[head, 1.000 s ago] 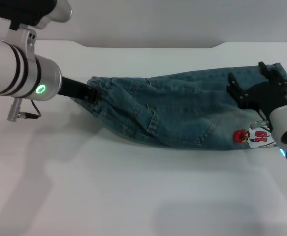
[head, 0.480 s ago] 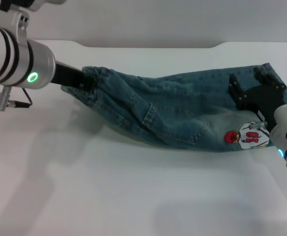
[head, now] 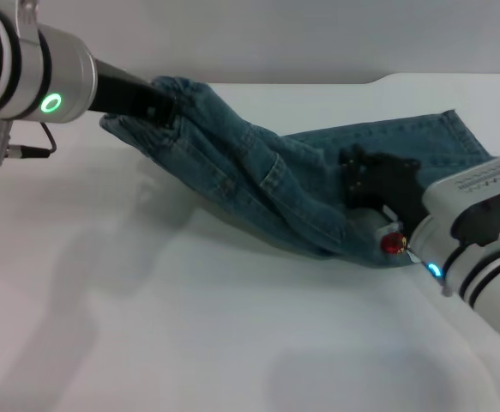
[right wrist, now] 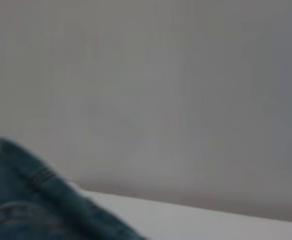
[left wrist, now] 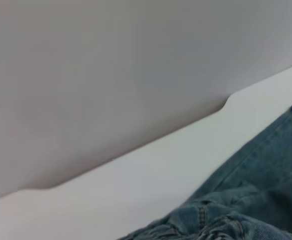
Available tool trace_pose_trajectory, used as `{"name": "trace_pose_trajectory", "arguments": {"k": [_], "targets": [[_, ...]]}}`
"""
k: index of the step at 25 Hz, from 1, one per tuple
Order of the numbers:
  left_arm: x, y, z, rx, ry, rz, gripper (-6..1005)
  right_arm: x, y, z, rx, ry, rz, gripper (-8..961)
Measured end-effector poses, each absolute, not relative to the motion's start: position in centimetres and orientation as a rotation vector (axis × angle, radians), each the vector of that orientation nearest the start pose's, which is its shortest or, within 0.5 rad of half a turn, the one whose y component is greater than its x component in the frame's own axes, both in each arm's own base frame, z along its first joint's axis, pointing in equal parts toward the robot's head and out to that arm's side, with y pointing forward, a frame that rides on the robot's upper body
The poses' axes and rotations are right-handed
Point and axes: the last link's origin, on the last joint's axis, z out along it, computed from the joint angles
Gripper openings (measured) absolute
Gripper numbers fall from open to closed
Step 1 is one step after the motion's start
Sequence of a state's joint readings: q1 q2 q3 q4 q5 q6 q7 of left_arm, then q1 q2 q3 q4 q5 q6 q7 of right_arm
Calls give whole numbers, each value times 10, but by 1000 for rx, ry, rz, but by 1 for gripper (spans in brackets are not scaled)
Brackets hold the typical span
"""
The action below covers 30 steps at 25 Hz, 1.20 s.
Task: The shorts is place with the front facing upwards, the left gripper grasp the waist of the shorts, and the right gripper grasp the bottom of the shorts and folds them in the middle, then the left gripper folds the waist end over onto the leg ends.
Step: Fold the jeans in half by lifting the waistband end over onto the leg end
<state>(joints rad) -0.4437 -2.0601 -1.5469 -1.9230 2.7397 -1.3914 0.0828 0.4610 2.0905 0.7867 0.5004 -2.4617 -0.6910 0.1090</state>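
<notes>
The blue denim shorts (head: 275, 184) lie stretched across the white table (head: 189, 326), folded lengthwise. My left gripper (head: 162, 107) is shut on the waist of the shorts (head: 181, 93) and holds that end up off the table at the back left. My right gripper (head: 361, 172), a black claw, is closing on the bottom of the shorts, where the near leg bunches up. A red bit of the cartoon print (head: 393, 244) peeks out beside it. The far hem (head: 451, 124) lies flat. Denim fills one corner of the left wrist view (left wrist: 246, 210) and of the right wrist view (right wrist: 20, 210).
A grey wall (head: 275, 39) rises behind the table's back edge, which has a stepped notch (head: 378, 81). Bare white tabletop spreads in front of the shorts and to the left.
The left gripper has lifted the waist up. The right gripper has moved left with the leg end, and the whole shorts have shifted left; the print is now mostly covered.
</notes>
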Motion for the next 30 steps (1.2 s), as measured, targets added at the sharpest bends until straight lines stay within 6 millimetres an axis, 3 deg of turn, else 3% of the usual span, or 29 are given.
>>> {"name": "trace_pose_trajectory", "arguments": {"k": [6,16,30], "targets": [[-83,333,54,-2229,-769,-22,58,244,344,-120,-2082,715,628,-4],[-68,333,53,-2260,-715,-48,57,231,340,-137,-2178,760,632,0],[-39,333,48,-2322,-620,-130,58,198,342,-158,-2338,713,607,1]]}}
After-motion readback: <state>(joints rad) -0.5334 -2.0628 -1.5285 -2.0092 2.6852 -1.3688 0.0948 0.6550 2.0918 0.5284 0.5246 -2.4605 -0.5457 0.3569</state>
